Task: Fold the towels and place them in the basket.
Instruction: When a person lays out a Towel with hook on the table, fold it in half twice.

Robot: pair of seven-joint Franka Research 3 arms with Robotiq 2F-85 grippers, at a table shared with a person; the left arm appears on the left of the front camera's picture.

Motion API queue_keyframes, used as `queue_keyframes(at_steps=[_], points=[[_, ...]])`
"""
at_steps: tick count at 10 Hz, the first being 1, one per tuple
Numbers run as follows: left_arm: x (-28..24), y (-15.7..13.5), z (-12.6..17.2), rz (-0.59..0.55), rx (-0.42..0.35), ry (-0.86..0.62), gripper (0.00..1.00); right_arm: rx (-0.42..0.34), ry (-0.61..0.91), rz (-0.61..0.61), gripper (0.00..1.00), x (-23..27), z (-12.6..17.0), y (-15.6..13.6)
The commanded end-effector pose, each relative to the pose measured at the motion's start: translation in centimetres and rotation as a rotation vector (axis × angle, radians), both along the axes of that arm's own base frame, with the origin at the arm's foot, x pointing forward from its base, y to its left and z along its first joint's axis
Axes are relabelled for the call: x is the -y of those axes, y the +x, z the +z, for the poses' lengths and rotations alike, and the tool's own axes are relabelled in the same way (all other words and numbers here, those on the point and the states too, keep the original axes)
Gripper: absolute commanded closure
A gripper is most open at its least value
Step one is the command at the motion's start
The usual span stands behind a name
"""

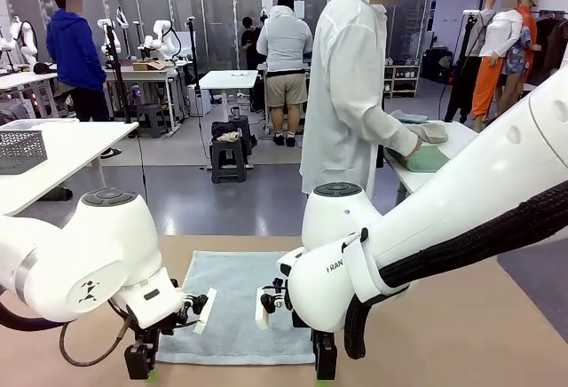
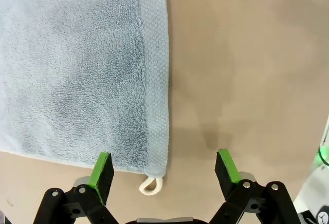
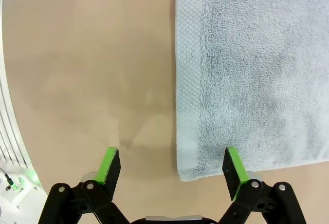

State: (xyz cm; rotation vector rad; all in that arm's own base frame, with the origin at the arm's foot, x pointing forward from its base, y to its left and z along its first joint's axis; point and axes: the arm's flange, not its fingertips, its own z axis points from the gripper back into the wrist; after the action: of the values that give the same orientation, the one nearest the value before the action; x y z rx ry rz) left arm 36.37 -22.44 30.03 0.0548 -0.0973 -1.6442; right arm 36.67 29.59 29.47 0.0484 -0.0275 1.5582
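Elbows bent low: left arm (image 1: 98, 254) in from left, right arm (image 1: 444, 218) from right. Wrists aimed down. The left gripper (image 2: 163, 162) has jaws spread wide, green pads (image 2: 101, 168) facing inward. The right gripper (image 3: 171, 158) likewise spread wide.

A smooth tan surface (image 1: 444, 334) was seen, and a pale blue-grey rectangular terry towel (image 1: 235, 303) was laid flat and unfolded directly on it, towards the robot's side. A small cream corner loop (image 2: 150, 185) was rested on the bare surface just beyond the towel's woven border.
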Motion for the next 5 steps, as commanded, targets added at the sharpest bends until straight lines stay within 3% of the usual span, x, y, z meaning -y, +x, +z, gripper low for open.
queue_keyframes(at_steps=[1,4,5], points=[[-0.70,0.16,-0.84,-0.011,0.010,-0.024,0.00,0.017,0.006,-0.025,0.00,-0.13,-0.61,0.14],[-0.91,0.41,-1.23,0.012,0.006,-0.025,0.00,0.011,0.005,-0.027,0.00,-0.02,-0.94,0.37],[-0.89,0.65,-1.26,0.022,0.013,-0.022,0.20,0.012,0.009,-0.033,0.20,0.06,-0.98,0.64]])
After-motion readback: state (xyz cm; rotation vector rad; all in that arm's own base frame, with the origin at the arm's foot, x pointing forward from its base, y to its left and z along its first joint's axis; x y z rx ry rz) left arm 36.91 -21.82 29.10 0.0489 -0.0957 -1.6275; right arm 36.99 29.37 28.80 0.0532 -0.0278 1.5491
